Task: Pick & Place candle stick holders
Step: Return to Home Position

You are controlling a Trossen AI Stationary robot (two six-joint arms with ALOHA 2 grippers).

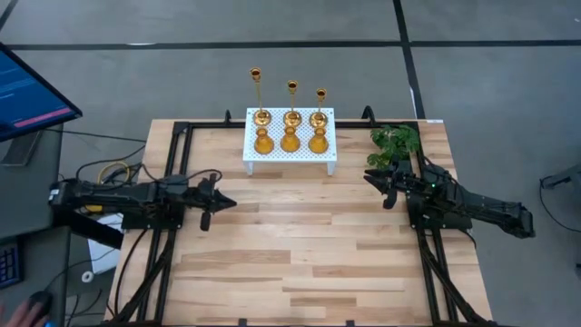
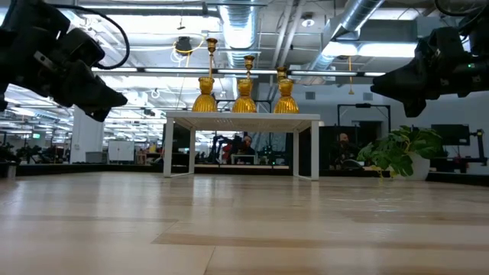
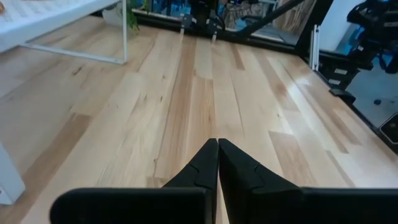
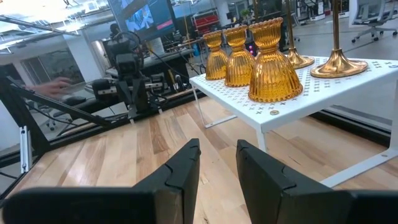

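All six candle stick holders stand on the white shelf (image 1: pixel 289 159) at upper centre of the high view, with the brass candlesticks (image 1: pixel 292 100) in the upper row and the amber holders (image 1: pixel 290 142) just below. My left gripper (image 1: pixel 229 203), mid-left, is clenched on nothing. My right gripper (image 1: pixel 370 178), mid-right, is released and empty, close beside the plant (image 1: pixel 397 141). A careless swing there could brush leaves or jolt the shelf and topple the thin stems. In the low view the amber holders hide the brass bases, and the right wrist view cuts off the stems.
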